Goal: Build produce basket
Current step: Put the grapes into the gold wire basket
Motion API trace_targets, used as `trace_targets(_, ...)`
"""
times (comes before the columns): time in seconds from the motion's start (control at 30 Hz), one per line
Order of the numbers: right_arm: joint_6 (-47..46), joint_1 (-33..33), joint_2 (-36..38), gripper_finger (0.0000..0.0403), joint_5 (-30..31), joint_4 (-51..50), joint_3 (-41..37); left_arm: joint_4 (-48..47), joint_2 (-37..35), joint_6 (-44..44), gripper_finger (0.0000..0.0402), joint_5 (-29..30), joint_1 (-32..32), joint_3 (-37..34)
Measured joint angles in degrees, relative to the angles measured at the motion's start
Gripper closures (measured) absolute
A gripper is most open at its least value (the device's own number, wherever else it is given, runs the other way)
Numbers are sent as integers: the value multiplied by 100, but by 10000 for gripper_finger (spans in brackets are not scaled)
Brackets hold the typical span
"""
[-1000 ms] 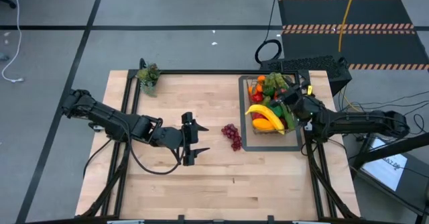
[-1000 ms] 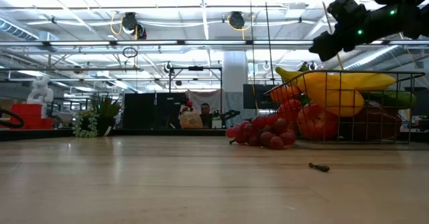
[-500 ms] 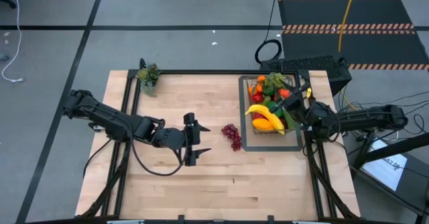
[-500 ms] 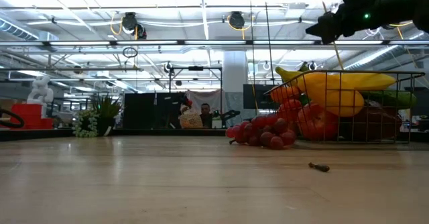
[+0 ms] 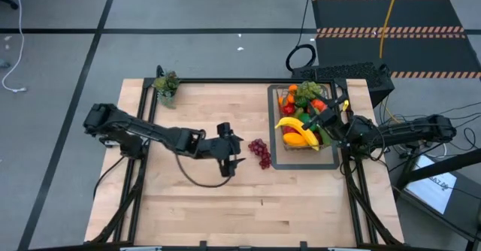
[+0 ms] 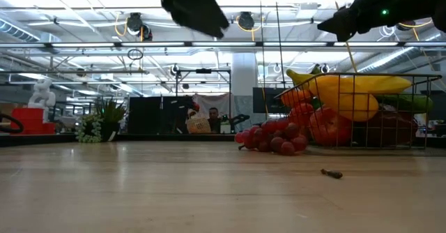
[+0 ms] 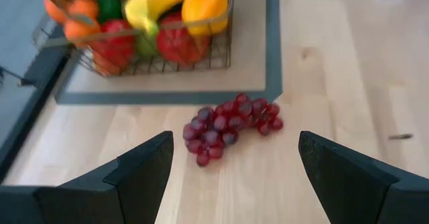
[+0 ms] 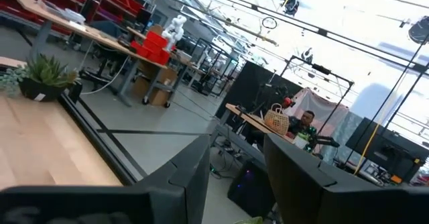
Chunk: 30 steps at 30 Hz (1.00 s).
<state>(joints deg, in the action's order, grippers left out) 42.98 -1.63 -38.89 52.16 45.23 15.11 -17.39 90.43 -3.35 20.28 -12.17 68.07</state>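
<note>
Low view, front: a small dark scrap is seen lying on the table, in front of the grapes.
Grapes: a purple-red bunch is laid on the bare wood, just beside the tray's left edge and outside the basket; in the left wrist view it is framed between the two dark fingers.
Left gripper: it is held above the table just left of the grapes, with its jaws spread wide and nothing between them.
Tray: a flat dark-rimmed tray is placed at the table's right side, and the basket is carried on it.
Basket: the wire basket is filled with produce; a banana, a yellow-orange fruit, red pieces, oranges and green pieces are piled in it, up to and over the rim.
Right gripper: it is held over the basket's right part, above the produce; its fingers are partly open.
Plant: a small potted plant is set at the table's far left corner, well apart from everything else.
Room behind: a person is seen far off beyond the table.
</note>
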Motion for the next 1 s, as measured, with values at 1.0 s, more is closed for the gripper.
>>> trace_targets(1.0, 189, 0, -2, 268, 13, -90, 2, 876, 2464, 48, 78, -846, 1167, 7)
